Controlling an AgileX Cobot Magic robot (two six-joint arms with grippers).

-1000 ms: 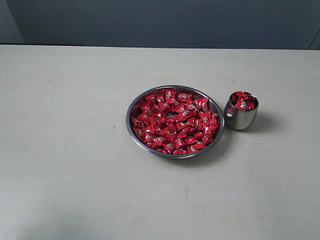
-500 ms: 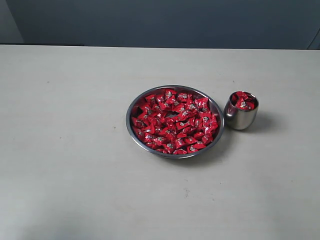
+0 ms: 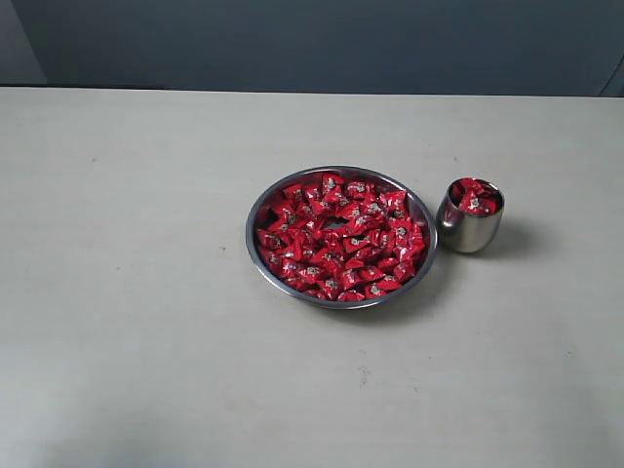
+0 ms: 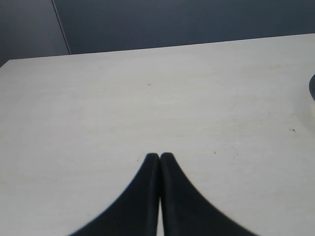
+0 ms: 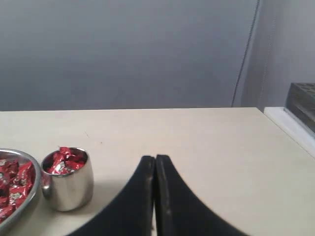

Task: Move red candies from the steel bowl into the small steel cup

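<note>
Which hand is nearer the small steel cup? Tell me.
Right. The right hand, shut, has the small steel cup close by in its wrist view, beside the steel bowl. The left hand, shut, sees only table; no cup there.

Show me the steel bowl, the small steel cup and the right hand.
steel bowl (image 3: 251,235): exterior view, its left rim.
small steel cup (image 3: 470,232): exterior view, bulging side wall.
right hand (image 5: 155,158): right wrist view, between its closed fingertips.

Quantities: one steel bowl (image 3: 250,234), one small steel cup (image 3: 469,232), several dozen red candies (image 3: 341,244); exact count indeterminable.
</note>
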